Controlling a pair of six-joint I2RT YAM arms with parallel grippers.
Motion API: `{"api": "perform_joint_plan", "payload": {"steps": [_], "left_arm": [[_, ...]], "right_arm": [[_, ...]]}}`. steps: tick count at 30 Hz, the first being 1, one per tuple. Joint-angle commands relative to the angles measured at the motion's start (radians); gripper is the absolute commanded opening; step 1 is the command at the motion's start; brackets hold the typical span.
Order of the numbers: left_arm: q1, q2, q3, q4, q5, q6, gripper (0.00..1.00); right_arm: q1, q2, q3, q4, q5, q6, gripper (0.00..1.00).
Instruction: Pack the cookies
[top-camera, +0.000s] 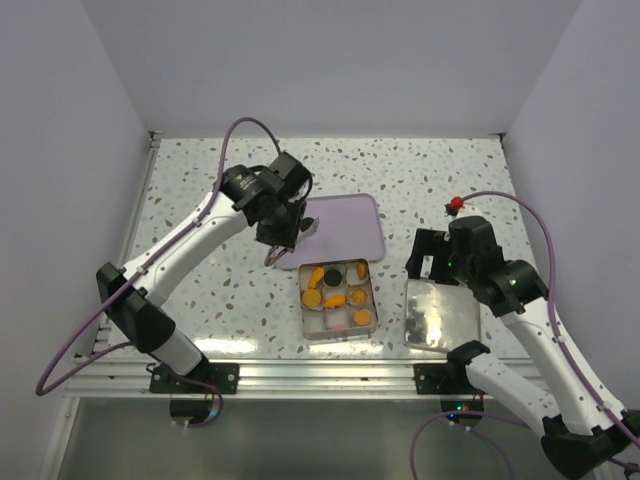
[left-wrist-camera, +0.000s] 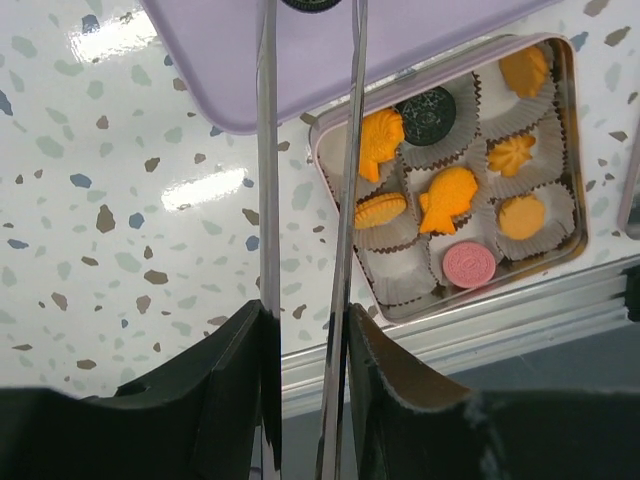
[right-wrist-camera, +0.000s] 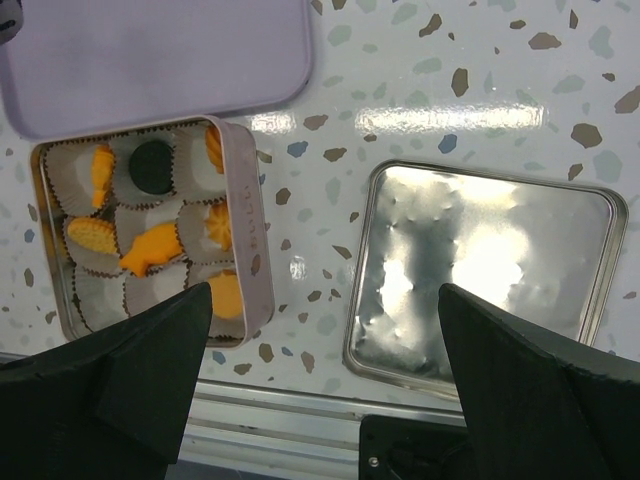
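- Top external view: speckled bench (top-camera: 450, 170), glossy white with grey, brown and blue flecks, carrying everything.
- Reaching from the left arm over the far-left corner of the tin: left hand (left-wrist-camera: 307, 312), clamped on metal tweezers (left-wrist-camera: 265, 150), nothing else in it.
- Opposite side: right hand (right-wrist-camera: 325, 300), spread wide and empty, hovering over bare bench between tin and lid.
- Flat lavender tray (top-camera: 350, 225), matte, rounded corners, just beside the tin's far wall.
- Inverted tin lid (right-wrist-camera: 480, 270), mirror-bright inside facing up, right of the tin and apart from it.
- Square pink tin (right-wrist-camera: 250, 240), thin-walled, packed three-by-three with white crinkled paper cups (left-wrist-camera: 400, 275).
- Tweezers: two thin polished blades, long axis straight out from the hand toward the tray, away from the bench's near edge.
- Near-left cup empty; judged the last slot to fill.
- Eight cookies (left-wrist-camera: 447, 195) seated in cups: orange fish shapes, a ridged sandwich, a swirl, plain rounds, one black embossed, one pink.
- Smallest: dark disc (left-wrist-camera: 312, 4) seen against the tray, probably a ninth cookie, between the blade tips and cut off by the frame edge; cannot tell whether pinched.
- Empty cup back toward the hand and just right of the blade line; coming move judged a short draw-back with a rightward shift. Left arm much nearer than right.
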Motion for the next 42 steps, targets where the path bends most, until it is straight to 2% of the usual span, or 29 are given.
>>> {"api": "perform_joint_plan", "payload": {"steps": [1, 11, 17, 22, 35, 42], "left_arm": [[0.002, -0.099, 0.009, -0.048, 0.046, 0.042, 0.40], [-0.016, -0.390, -0.247, -0.005, 0.233, 0.092, 0.37], [-0.102, -0.492, -0.381, 0.021, 0.322, 0.068, 0.36], [-0.203, -0.524, -0.450, 0.033, 0.330, 0.017, 0.36], [-0.217, -0.587, -0.540, 0.004, 0.388, 0.014, 0.36], [-0.219, -0.599, -0.579, 0.020, 0.376, -0.004, 0.41]], "right_arm": [[0.004, -0.004, -0.002, 0.038, -0.002, -0.007, 0.99], [0.005, 0.005, -0.012, 0.044, -0.005, -0.004, 0.99], [0.002, 0.008, -0.016, 0.050, -0.004, -0.003, 0.99], [0.004, 0.009, -0.021, 0.052, -0.013, 0.002, 0.99], [0.004, 0.009, -0.018, 0.050, -0.019, -0.007, 0.99], [0.004, 0.011, -0.019, 0.052, -0.031, -0.016, 0.99]]}}
